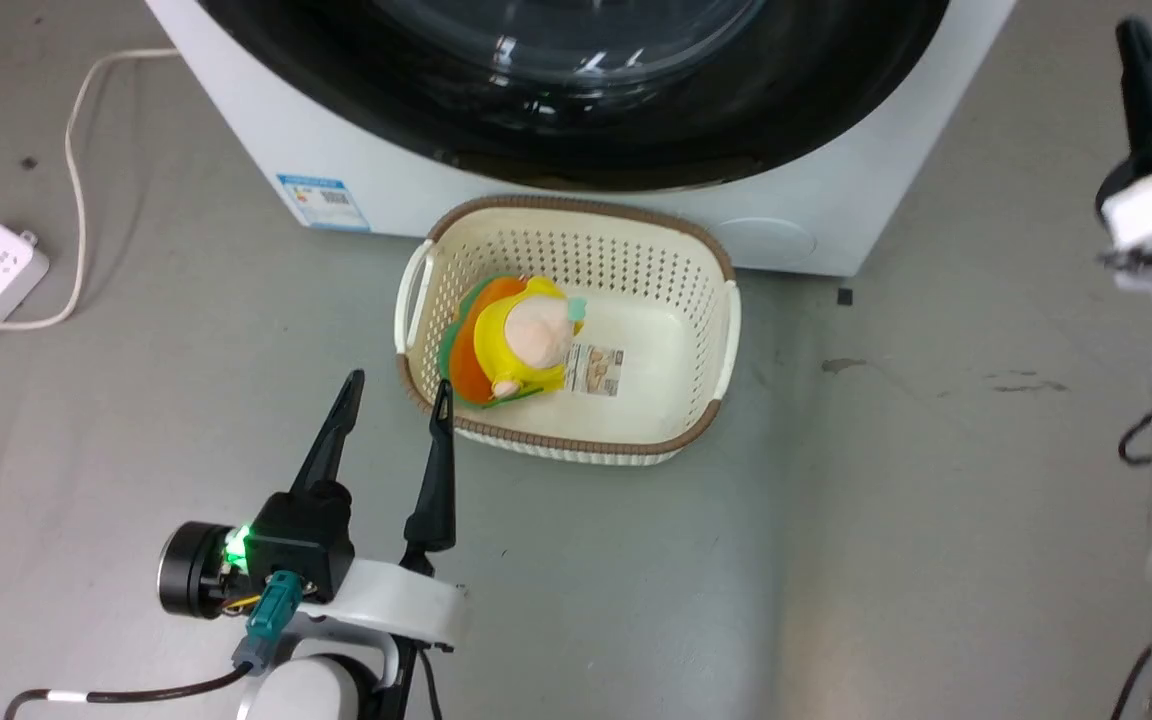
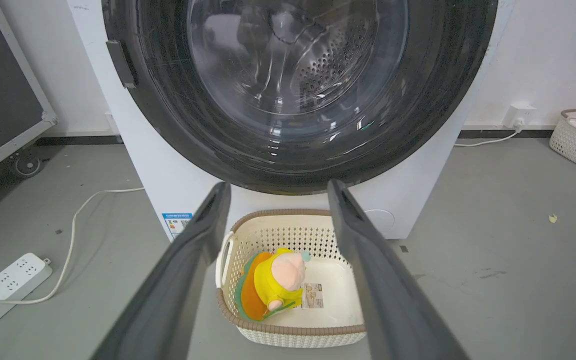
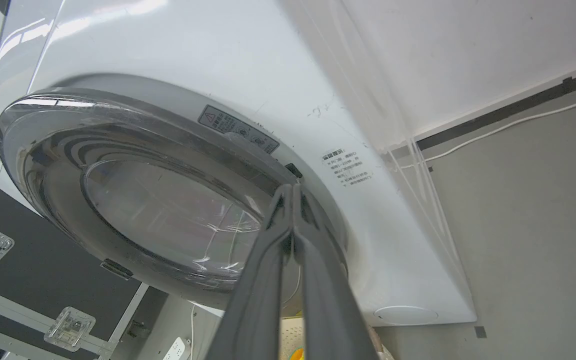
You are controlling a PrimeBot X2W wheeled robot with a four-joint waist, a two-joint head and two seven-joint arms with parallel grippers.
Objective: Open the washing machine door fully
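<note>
Two jaws: left apart below washing machine door (image 2: pixel 288 165); right together at rim.

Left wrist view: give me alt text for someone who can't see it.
A white washing machine stands ahead, its round glossy black door apparently closed. Below it, the open left gripper frames a cream basket holding a yellow plush toy on the grey floor.

Bright, even light leaves only faint, soft shadows on the grey floor (image 1: pixel 186 330). White glints streak the washing machine door (image 1: pixel 556 60) at the head view's top centre, and glare washes the washing machine (image 3: pixel 118 30) at the right wrist view's upper left. Both wrist views bow lines near their edges, and the left claw (image 2: pixel 275 186) looks soft towards the bottom.
</note>
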